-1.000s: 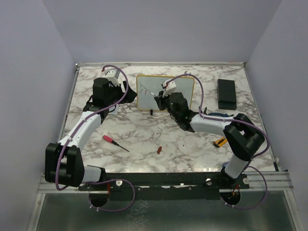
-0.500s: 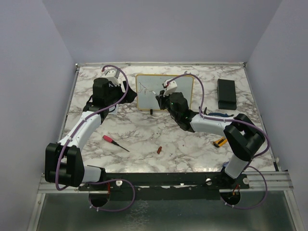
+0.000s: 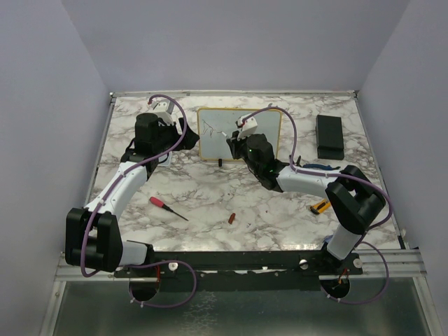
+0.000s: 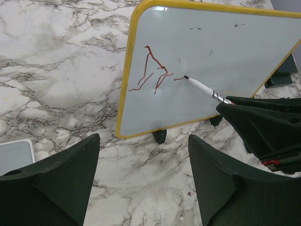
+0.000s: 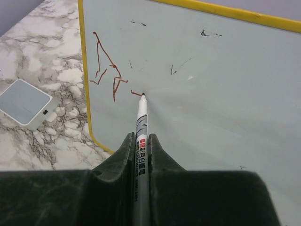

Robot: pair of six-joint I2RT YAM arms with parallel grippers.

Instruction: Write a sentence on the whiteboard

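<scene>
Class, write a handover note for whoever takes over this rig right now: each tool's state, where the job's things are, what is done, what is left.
Left tool: open, holding nothing, above the table near the left side of the whiteboard, not touching it.
Right tool: shut on the marker, whose tip is against the board at the end of the last stroke.
Whiteboard: standing on its feet at the far middle of the table.
Done: a few red strokes near the board's left edge; no readable word yet.
Left: nearly the whole sentence.
</scene>
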